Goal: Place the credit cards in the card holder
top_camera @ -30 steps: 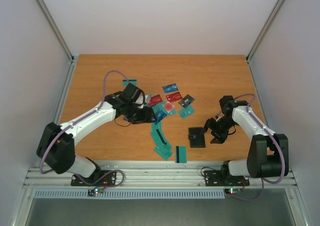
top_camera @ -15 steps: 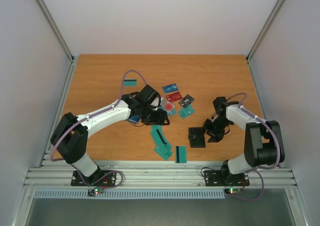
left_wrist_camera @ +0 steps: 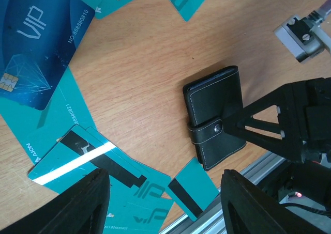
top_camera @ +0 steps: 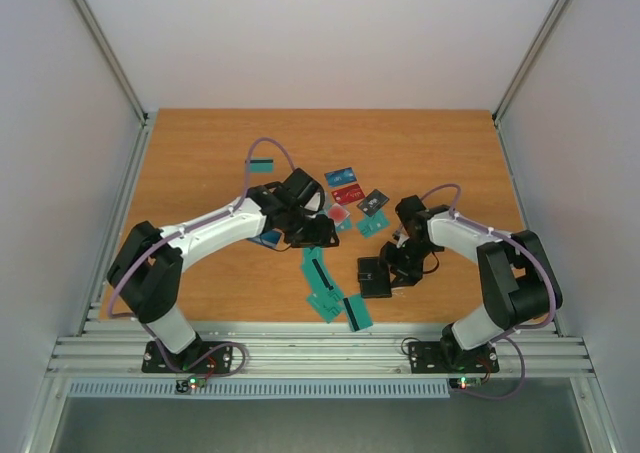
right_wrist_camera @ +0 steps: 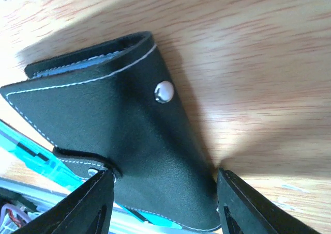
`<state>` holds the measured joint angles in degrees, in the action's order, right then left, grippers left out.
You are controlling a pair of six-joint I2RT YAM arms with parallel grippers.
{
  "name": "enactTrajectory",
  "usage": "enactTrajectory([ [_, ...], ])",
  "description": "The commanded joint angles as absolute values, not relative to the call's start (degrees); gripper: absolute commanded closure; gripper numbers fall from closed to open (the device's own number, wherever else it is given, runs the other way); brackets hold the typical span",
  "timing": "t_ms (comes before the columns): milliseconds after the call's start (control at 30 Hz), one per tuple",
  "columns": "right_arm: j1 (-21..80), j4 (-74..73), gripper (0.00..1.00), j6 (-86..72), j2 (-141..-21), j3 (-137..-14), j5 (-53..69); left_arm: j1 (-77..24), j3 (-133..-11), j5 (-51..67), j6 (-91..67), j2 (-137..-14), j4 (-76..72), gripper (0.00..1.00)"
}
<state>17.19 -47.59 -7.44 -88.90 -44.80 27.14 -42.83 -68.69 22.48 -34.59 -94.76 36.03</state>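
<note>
Black card holder is lying on the desk near the front edge, folded shut with its snap strap across it; the credit cards are loose around it, mostly teal with a blue VIP card further off, and as far as I can see none have gone in yet.

So my read is we're at the very first step, getting hold of the holder so it can be opened. The right claw is down low with a finger on either side of one end of the holder, touching it; honestly I can't tell whether it's actually squeezing or just straddling it. The left claw is released with nothing in it, hovering over the teal cards just beside the holder.

Next move probably needs the holder pinned firmly while the strap gets popped and the flap swung open; then comes peeling a thin flat card off the wood, which looks fiddly.

Pose-wise, the left arm stretches from its base out to the middle of the desk with the wrist pointing down; the right arm is folded, elbow out to the right, reaching inward towards the holder.
</note>
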Motion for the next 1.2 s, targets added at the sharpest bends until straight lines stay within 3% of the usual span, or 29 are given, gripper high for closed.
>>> enactTrajectory([
  [0, 18.37, -46.50, 0.42, -7.50, -87.07, -46.06, 28.53, -43.11, -71.08, 21.19, -35.77, -96.43, 34.90, 0.40],
  [167, 18.37, -49.39, 0.39, -2.43, -87.88, -48.03, 21.22, -43.33, -72.13, 20.16, -35.51, -97.28, 35.56, 0.41],
  [567, 18.37, -45.44, 0.63, 1.82, -92.97, -47.90, 23.29, -44.29, -73.28, 19.34, -35.77, -97.74, 36.96, 0.44],
  [733, 18.36, -44.58, 0.78, 2.33, -93.59, -47.52, 24.83, -44.47, -73.04, 19.77, -35.43, -98.00, 36.83, 0.45],
  [1167, 18.28, -47.53, 0.90, 0.79, -85.39, -51.99, 25.81, -44.59, -72.20, 25.81, -42.50, -97.59, 25.08, 0.45],
])
